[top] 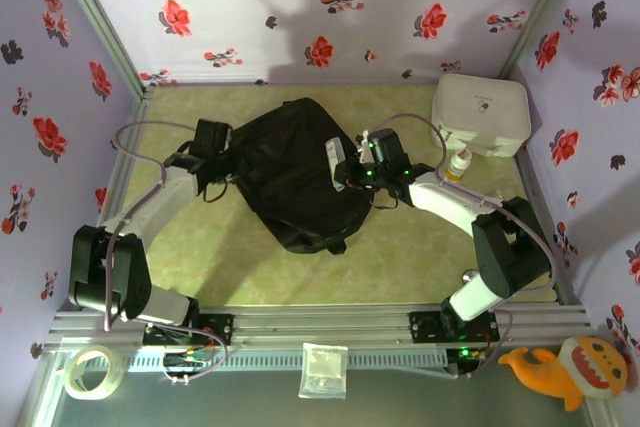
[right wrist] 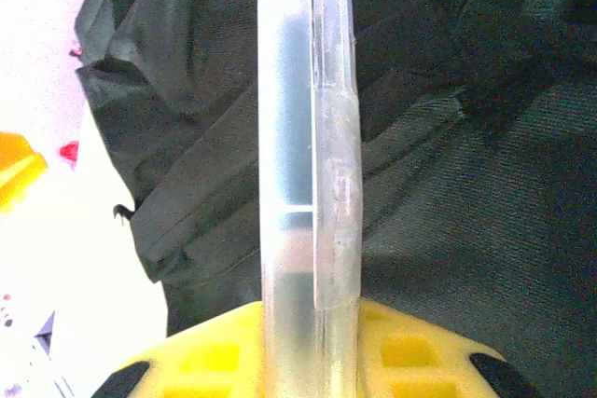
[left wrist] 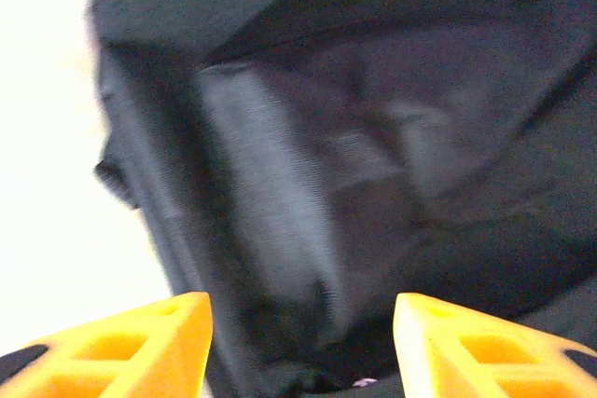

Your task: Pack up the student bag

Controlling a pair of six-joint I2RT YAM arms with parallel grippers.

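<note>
1. The desk [top: 400,257] is a pale green, mottled, matte surface. It carries the student bag at its middle, which I judge puts the bag within reach of both arms.
2. The student bag [top: 300,177] lies flat and slumped. It is soft black woven fabric, creased into loose folds. I cannot tell whether its mouth is open.
3. The white hard case [top: 482,114] sits beyond the bag's right corner and apart from it. It is rounded, smooth and rigid.
4. The left arm [top: 165,197] reaches the bag's left upper edge. Its jaws are released, with the orange fingers [left wrist: 140,342] spread, fabric just ahead of them and nothing gripped. They are probably placed to pinch a fold and lift the opening.
5. The right arm [top: 450,202] hangs over the bag's right side. Its jaws are clenched on a translucent plastic case [right wrist: 308,137], which is thin, stiff, frosted and seen edge-on above the fabric. Holding it on edge would likely let it slip in narrow side first.
6. A small bottle [top: 460,164] stands to the right of the bag, just beside the hard case. It has a pale cap and a yellowish body.
</note>
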